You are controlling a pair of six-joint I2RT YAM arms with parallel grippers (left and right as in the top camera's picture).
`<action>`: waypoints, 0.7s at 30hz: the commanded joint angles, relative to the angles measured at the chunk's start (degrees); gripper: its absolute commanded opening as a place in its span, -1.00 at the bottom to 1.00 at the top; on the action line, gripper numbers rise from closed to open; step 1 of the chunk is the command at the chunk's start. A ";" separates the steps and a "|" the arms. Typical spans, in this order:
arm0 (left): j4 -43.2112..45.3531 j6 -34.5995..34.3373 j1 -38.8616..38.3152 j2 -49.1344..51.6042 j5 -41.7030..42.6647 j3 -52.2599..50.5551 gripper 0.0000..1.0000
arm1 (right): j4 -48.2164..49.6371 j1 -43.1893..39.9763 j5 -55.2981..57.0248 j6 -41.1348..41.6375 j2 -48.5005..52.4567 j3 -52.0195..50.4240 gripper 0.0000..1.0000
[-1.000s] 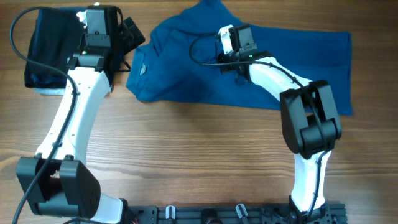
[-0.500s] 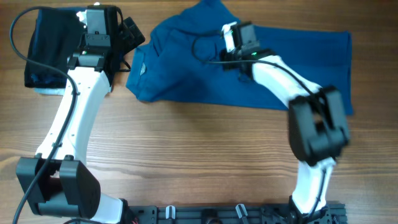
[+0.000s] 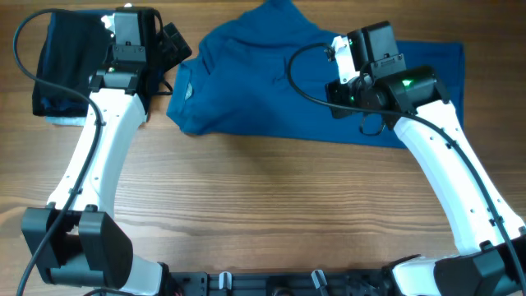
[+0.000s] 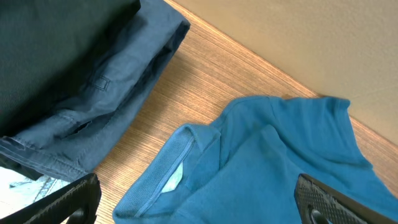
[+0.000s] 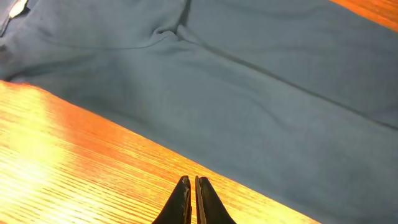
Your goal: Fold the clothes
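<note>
The medium-blue polo shirt [image 3: 246, 90] lies flat across the far side of the table, collar [image 3: 182, 86] at its left end. My left gripper [image 3: 168, 57] is open and empty, hovering high up beside the collar; in the left wrist view its two fingers [image 4: 193, 208] straddle the collar [image 4: 168, 174] and the shirt [image 4: 280, 162]. My right gripper [image 3: 345, 89] is shut and empty, raised over the shirt's right half. In the right wrist view its closed fingertips [image 5: 193, 186] hang over bare wood just in front of the shirt's near edge [image 5: 249, 93].
A stack of folded dark navy garments [image 3: 66, 66] sits at the far left corner beside the left arm, also in the left wrist view [image 4: 62, 62]. Wooden table [image 3: 263, 205] stretches in front of the shirt.
My right arm has drawn back to the right, away from the shirt's middle, and swung its elbow out. The left arm and the shirt have not moved.
</note>
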 commanded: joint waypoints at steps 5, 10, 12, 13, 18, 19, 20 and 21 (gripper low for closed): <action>0.13 -0.57 0.33 0.50 0.09 0.00 0.99 | 0.09 -0.20 -0.09 1.27 0.33 -0.20 -0.91; 0.13 -0.57 0.33 0.50 0.07 0.00 0.99 | -0.11 -0.33 0.79 5.07 0.33 -0.20 -0.91; 0.13 -0.57 0.33 0.50 0.07 0.00 1.00 | -0.39 -1.01 2.95 7.34 0.33 -0.20 -0.91; 0.13 -0.57 0.33 0.50 0.09 0.00 0.99 | -0.85 -1.75 4.52 8.55 0.33 -0.20 -0.91; 0.13 -0.55 0.33 0.50 0.09 0.00 1.00 | -7.32 -11.63 8.52 12.15 0.33 -0.20 -0.91; 0.13 -0.57 0.33 0.50 0.09 0.00 0.99 | -8.44 -15.08 8.52 12.22 0.33 -0.20 -0.81; 0.15 -0.57 0.33 0.50 0.07 0.00 1.00 | -9.22 -18.21 8.57 12.55 0.33 -0.20 -0.70; 0.13 -0.57 0.33 0.50 0.09 0.00 1.00 | -9.73 -21.46 8.55 12.76 0.39 -0.28 -0.54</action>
